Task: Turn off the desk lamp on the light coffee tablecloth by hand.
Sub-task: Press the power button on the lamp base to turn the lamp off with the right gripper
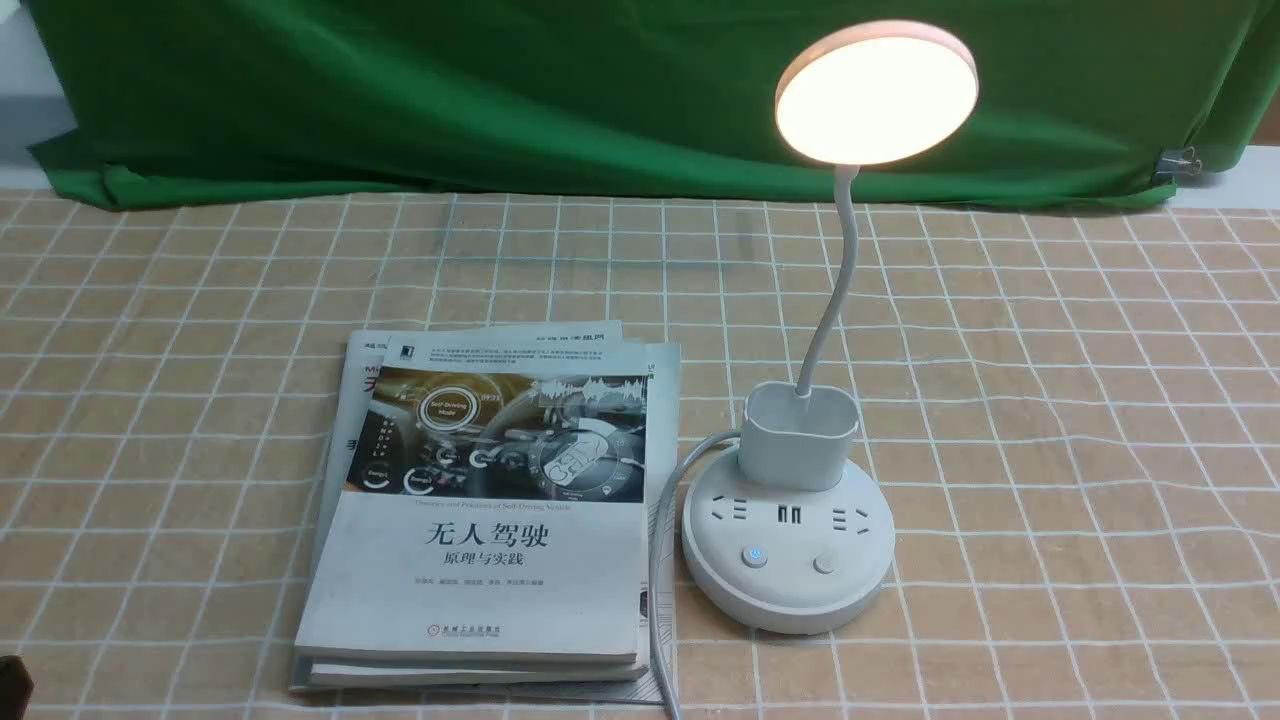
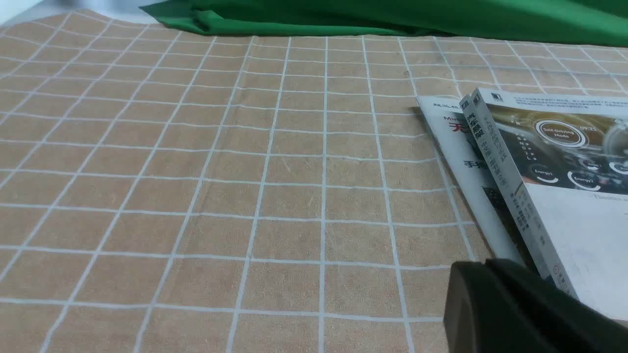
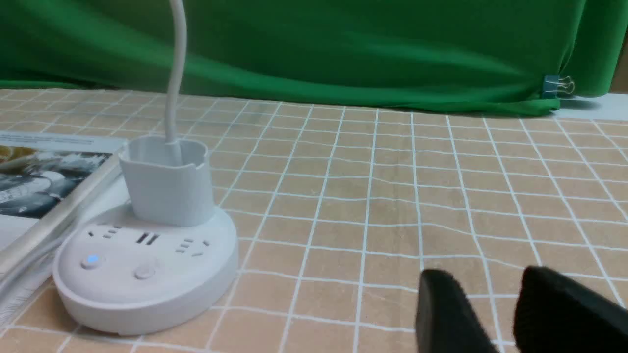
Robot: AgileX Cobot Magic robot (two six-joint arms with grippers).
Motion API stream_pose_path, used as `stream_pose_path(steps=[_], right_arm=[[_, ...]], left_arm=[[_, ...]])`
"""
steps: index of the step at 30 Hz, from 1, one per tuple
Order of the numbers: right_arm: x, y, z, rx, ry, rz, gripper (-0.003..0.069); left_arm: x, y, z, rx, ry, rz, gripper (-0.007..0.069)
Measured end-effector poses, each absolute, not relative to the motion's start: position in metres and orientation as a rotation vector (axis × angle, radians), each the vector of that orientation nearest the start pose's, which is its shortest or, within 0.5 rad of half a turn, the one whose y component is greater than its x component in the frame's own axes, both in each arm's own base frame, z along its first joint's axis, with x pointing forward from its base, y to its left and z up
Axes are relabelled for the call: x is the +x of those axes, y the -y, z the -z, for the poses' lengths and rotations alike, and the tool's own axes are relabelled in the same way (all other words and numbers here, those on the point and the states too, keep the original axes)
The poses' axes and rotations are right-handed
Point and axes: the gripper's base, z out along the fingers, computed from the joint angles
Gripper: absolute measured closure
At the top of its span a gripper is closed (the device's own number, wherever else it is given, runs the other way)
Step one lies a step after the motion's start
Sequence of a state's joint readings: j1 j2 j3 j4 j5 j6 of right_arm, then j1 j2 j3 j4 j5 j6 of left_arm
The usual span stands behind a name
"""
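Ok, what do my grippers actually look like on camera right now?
Only the finger ends show. The right gripper has two plain matte black fingers, thick with rounded tips. The left gripper is the same black, blocky with rounded corners. No markings or cables show in these views.

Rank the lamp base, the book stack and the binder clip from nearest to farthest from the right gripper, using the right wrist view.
1. Lamp base: on the tablecloth, close by the right gripper.
2. Book stack: just past the base.
3. Binder clip: far back on the green backdrop.
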State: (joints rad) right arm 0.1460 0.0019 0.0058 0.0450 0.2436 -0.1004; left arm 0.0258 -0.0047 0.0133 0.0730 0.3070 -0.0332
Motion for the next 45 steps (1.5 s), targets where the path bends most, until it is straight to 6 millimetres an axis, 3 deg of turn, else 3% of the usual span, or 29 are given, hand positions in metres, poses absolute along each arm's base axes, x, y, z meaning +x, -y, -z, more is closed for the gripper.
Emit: stream_pose_path(steps=[34,42,45], right_arm=[[0.055,-0.009,-0.19,-0.181,-1.711,-0.075,0.042],[0.056,-0.009,-0.209,0.307,-1.513,-0.559,0.042],[0.056,-0.008,-0.214,0.388,-1.445,-0.656,0.042]], left_arm=[[0.054,-0.003,-0.181,-0.007,-1.799,-0.064,0.062],[0.054,-0.003,-0.181,-0.006,-1.799,-0.064,0.062],[0.054,-0.003,-0.181,-0.007,-1.799,-0.064,0.062]])
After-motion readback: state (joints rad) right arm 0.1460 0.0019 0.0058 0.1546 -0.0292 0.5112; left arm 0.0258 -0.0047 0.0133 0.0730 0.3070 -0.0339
